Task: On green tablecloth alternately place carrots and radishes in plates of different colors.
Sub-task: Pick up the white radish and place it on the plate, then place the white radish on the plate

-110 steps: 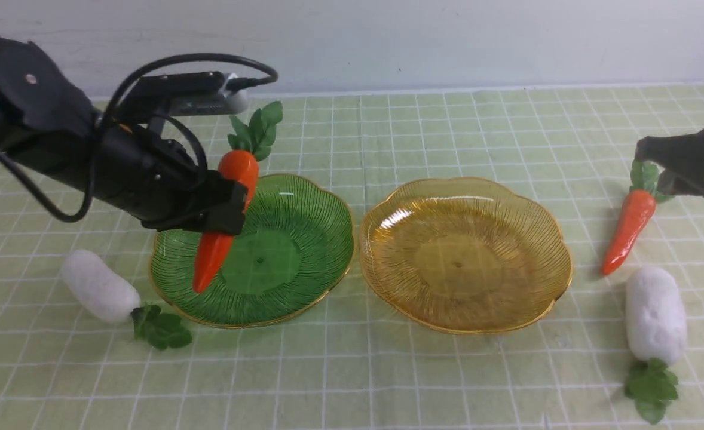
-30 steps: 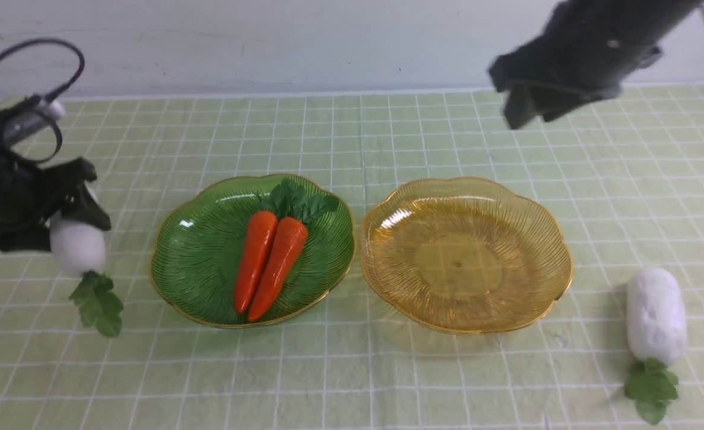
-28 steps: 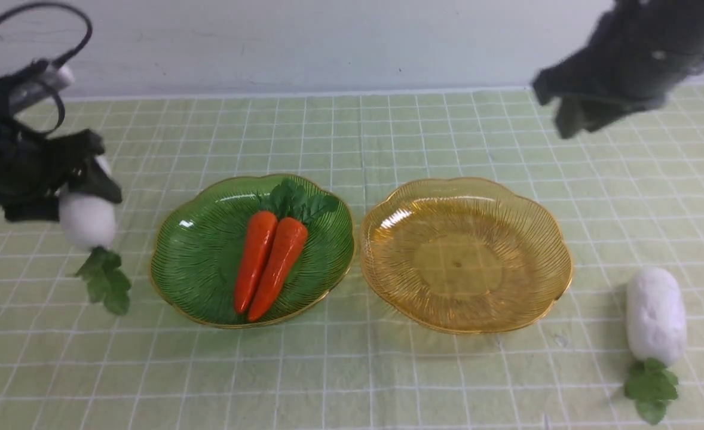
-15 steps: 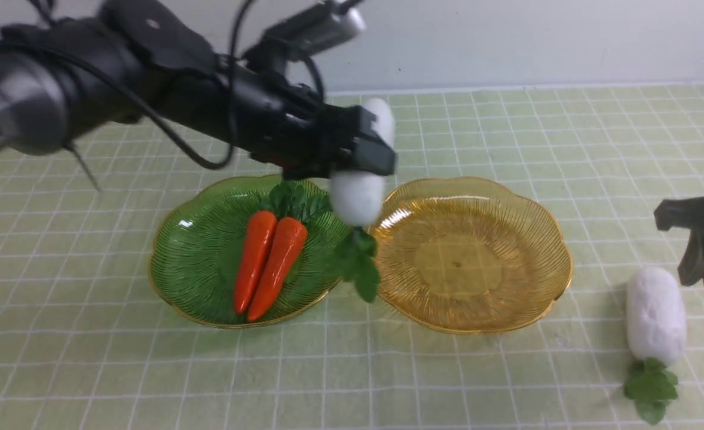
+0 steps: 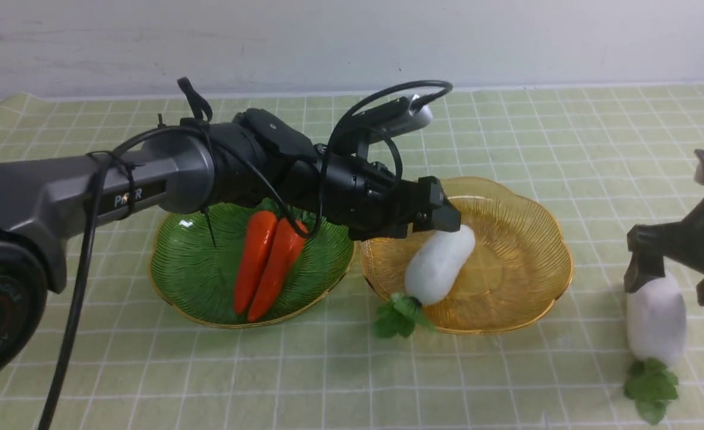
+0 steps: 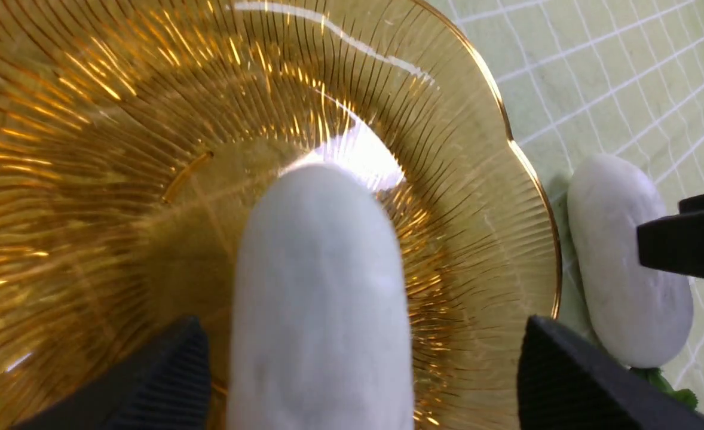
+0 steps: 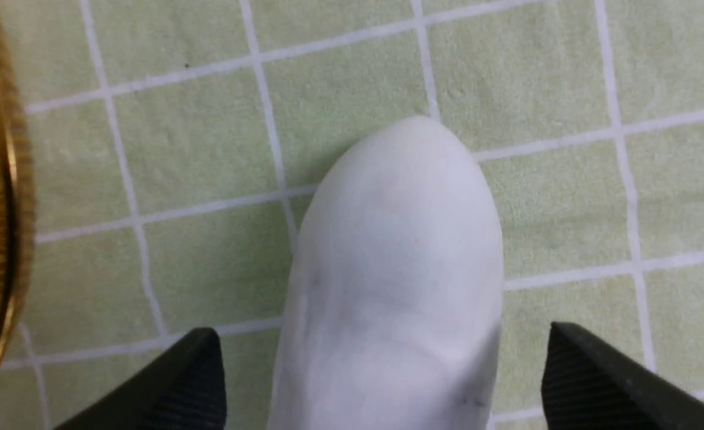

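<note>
Surface under green tablecloth (image 5: 507, 131): green plate (image 5: 196, 263) holds both carrots (image 5: 268, 263). The amber plate (image 5: 525, 239) holds one radish (image 5: 438, 266), leaves over the near rim; left tool (image 5: 444, 218) is spread wide above it, gripping nothing. The second radish (image 5: 655, 322) lies on the cloth, right of the amber plate, with right tool (image 5: 675, 278) apart, straddling it. It looks light, matte and fat, so you'd clamp mid-body, not the leaves.
</note>
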Action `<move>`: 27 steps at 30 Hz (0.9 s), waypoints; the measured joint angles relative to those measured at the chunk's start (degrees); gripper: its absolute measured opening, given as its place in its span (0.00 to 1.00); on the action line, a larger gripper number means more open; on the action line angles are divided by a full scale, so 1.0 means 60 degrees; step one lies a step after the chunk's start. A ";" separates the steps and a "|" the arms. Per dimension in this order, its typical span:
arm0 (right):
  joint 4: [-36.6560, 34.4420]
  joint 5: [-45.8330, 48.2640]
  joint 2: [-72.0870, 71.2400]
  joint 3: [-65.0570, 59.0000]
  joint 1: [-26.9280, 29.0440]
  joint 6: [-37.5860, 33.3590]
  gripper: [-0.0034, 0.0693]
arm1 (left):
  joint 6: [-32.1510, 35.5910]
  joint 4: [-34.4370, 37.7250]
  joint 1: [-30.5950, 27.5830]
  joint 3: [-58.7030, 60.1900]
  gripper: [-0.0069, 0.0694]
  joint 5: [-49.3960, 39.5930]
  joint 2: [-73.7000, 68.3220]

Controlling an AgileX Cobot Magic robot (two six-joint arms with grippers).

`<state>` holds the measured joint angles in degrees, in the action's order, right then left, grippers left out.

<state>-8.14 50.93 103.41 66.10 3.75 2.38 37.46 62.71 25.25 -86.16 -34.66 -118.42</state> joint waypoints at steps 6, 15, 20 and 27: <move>-0.0008 -0.0134 0.0508 0.0000 0.0000 -0.0193 0.69 | -0.0129 -0.0009 -0.0552 0.0000 0.84 -0.0197 0.0328; -0.1746 -0.0061 -0.0981 0.0337 -0.0171 -0.0586 0.70 | -0.0866 -0.2752 -0.2271 0.0010 0.12 -0.2231 0.2932; -0.3719 -0.0979 -0.1246 0.1131 -0.1304 -0.2385 0.70 | -0.2061 -0.5544 -0.2646 0.0010 0.08 -0.3391 0.4372; -0.4235 -0.1250 0.0353 0.2187 -0.1858 -0.2775 0.70 | -0.4476 -0.8581 -0.2646 0.0074 0.08 -0.5203 0.5572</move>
<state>-33.56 43.44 105.53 79.22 -7.39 -14.27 10.60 11.23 9.38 -85.72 -65.89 -84.99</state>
